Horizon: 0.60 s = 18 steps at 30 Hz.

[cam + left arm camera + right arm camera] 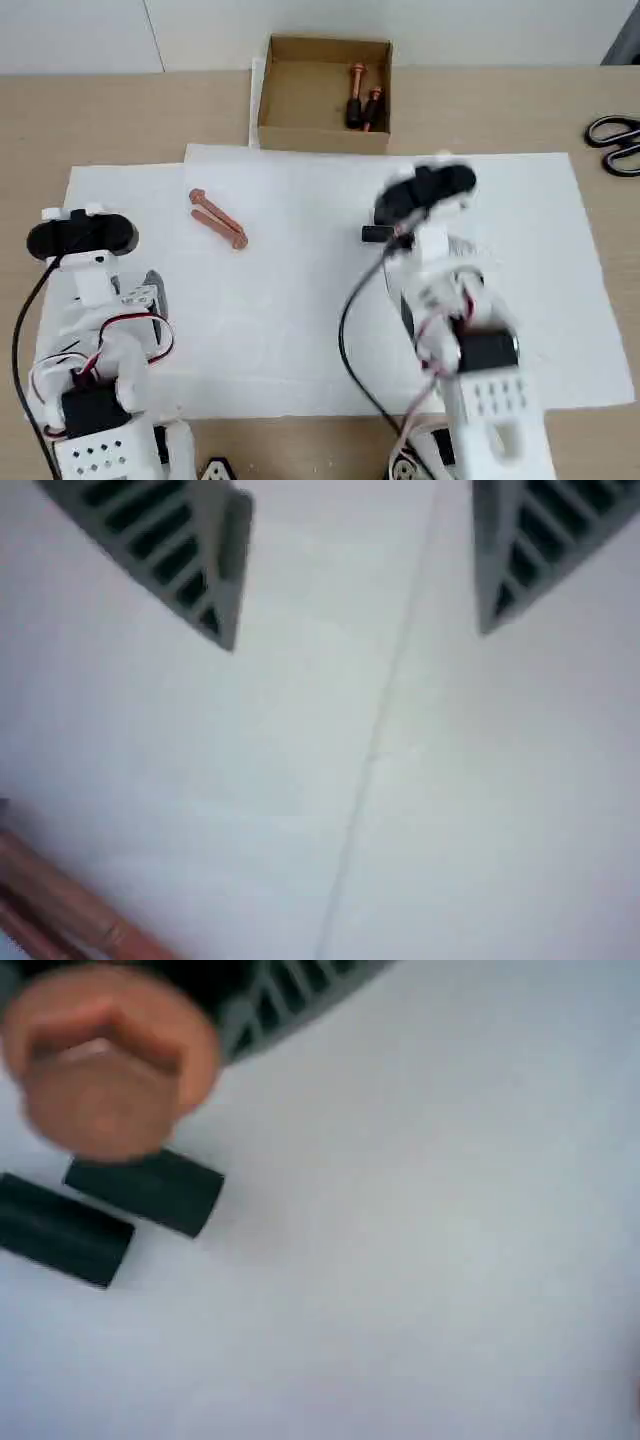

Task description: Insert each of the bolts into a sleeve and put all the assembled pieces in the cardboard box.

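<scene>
Copper in colour, one bolt (pixel 105 1070) sits clamped in the right gripper (pixel 200 1005), its head toward the wrist camera, close to two black sleeves (pixel 145 1190) lying near each other on the white paper (pixel 300 320). We find the left gripper (pixel 357 630) with fingers apart, holding nothing, low over the paper beside two loose bolts (pixel 216 218). The cardboard box (pixel 300 135), beyond the paper, holds two assembled pieces (pixel 362 100). Scissors (pixel 615 145) lie on the table (pixel 120 110), well apart.

Copper bolt (pixel 105 1070) close up, black sleeve (pixel 146 1191) beside second black sleeve (pixel 60 1230), on white paper (pixel 430 1260)
</scene>
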Tool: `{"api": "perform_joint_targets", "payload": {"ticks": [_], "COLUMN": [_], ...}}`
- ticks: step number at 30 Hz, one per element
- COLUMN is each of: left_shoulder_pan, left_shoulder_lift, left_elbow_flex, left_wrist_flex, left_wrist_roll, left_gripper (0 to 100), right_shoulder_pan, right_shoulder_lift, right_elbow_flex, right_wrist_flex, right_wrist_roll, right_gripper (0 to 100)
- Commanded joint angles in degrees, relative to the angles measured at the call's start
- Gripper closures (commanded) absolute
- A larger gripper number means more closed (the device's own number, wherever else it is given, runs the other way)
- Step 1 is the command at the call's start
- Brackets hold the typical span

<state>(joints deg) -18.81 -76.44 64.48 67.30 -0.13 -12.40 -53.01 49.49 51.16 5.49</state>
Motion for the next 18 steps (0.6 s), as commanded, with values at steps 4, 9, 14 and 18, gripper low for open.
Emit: {"api": "perform_joint_targets", "payload": {"ticks": [4, 9, 14, 18], "left_shoulder_pan": [-0.3, -0.4, -0.4, -1.1], "left_shoulder_lift": [-0.3, -0.3, -0.3, -0.3], "left_elbow_flex": [0.9, 1.5, 1.5, 1.5], "left_wrist_flex": [-0.1, 0.2, 0.1, 0.0], "left_wrist_roll": [-0.4, -0.4, -0.4, -0.4], "left_gripper": [85, 85, 85, 85], "right_shoulder_pan": [0.3, 0.1, 0.0, 0.0], "right_shoulder_lift": [32.5, 54.0, 71.8, 80.8], "right_elbow_flex": [-27.3, -46.5, -63.7, -74.8], "right_wrist_flex": [-6.7, -10.2, -10.4, -10.4], "right_wrist_roll": [0.3, 0.2, 0.0, -5.3], "right_gripper": [99.5, 99.5, 99.5, 99.5]}}
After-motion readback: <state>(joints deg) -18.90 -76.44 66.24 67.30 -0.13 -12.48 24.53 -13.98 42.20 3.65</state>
